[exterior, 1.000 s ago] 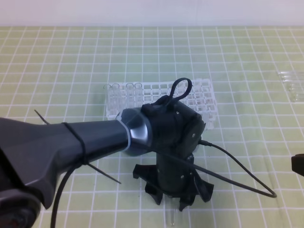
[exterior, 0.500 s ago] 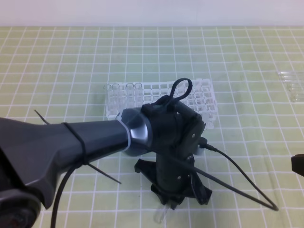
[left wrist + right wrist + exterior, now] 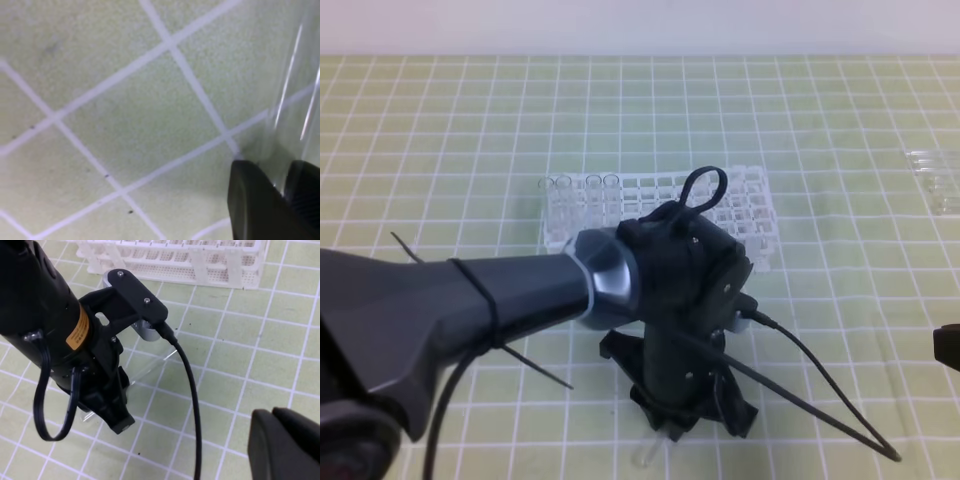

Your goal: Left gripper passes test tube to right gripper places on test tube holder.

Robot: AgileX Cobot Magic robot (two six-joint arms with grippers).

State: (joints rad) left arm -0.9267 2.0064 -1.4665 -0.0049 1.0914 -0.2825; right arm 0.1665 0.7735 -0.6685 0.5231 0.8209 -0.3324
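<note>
The left gripper is pinching the test tube near the table's front edge; the tube is lying slanted toward the far-off right gripper, which is shut tight.

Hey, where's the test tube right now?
In the exterior high view, the test tube lies low at centre, between the left claw fingers, in front of the white rack.

Black fingered left gripper is hiding most of the slender clear glass test tube; clear tubes at the right edge are blurring, possibly several.
</note>
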